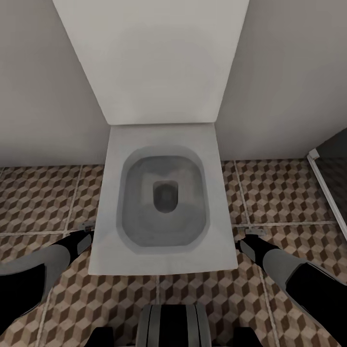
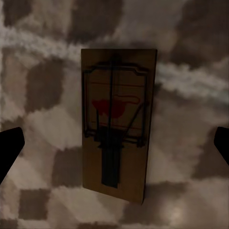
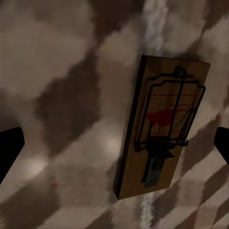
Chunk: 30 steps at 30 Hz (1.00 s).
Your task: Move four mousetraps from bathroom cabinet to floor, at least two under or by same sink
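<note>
I'm looking down over a toilet (image 1: 164, 202) against the white wall, patterned bathroom floor (image 1: 43, 197) on both sides, my two arms reaching down left and right of the bowl.

Left side first. The left pincer (image 2: 114, 143) hangs over the tiles, its dark fingertips (image 2: 9, 148) spread wide at the edges of the left wrist view with only floor and a mousetrap on it in view between them. It's released, holding nothing. Directly beneath lies a mousetrap (image 2: 118, 124), flat on the cube-pattern tile, wire frame and red mark facing up, one end close to a pale grout line. In the head view I can just make out a small grey sliver (image 1: 86, 224) by the left arm's tip, probably that trap, but it's too small to be sure.

Over to the right. The right pincer (image 3: 114, 143) is just as wide open, empty too. Its mousetrap (image 3: 162, 126) lies on the floor across a grout line, and looks tilted in the wrist view.

My read: both traps are down on the same tiled floor, so this is the let-go step. To do it well I'd lift each arm straight up, pincers kept wide, so no finger clips a trap. One worry: this is a toilet, not a sink, and I see no sink nearby, so the sink condition may not be met here.
</note>
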{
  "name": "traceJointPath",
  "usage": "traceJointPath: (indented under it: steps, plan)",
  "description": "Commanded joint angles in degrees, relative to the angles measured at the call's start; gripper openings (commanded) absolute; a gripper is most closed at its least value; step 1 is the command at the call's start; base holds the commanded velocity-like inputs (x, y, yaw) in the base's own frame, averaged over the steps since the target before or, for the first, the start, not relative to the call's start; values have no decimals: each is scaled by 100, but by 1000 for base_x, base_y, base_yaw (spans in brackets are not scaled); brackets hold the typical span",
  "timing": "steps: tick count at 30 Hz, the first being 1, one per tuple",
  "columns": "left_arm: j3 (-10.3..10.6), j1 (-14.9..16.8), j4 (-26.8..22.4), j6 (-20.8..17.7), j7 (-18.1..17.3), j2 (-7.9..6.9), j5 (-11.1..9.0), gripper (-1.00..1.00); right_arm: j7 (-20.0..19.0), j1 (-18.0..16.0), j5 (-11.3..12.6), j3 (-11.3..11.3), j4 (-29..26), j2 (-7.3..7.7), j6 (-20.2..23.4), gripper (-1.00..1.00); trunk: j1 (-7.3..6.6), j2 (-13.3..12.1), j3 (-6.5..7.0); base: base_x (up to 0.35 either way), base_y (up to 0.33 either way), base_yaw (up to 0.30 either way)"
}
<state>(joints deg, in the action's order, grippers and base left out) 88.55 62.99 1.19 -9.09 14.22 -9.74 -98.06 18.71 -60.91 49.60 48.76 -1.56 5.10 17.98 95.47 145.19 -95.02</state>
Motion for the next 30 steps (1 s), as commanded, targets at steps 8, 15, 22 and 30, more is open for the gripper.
traceJointPath:
  steps: [8, 15, 22, 30]
  plan:
    - [48, 3, -5, -23, 20, -3, -38, 100, 27, 0, 41, 46, -19, 12, 39, 100, -1, 1, -3, 0, 0, 0]
    - [-3, 164, -73, -36, 4, 60, -117, 100, -5, -163, 46, 25, -122, 31, 74, 100, -1, 1, -3, 0, 0, 0]
    - [-39, 175, -160, -48, 17, 89, -136, 100, 2, -369, 57, 18, -142, 56, 25, 100, -1, 1, -3, 0, 0, 0]
    - [-57, 129, -227, -48, 27, 102, -142, 100, 2, -369, 58, 23, -150, 60, -127, 100, -1, 1, -3, -10, 0, 0]
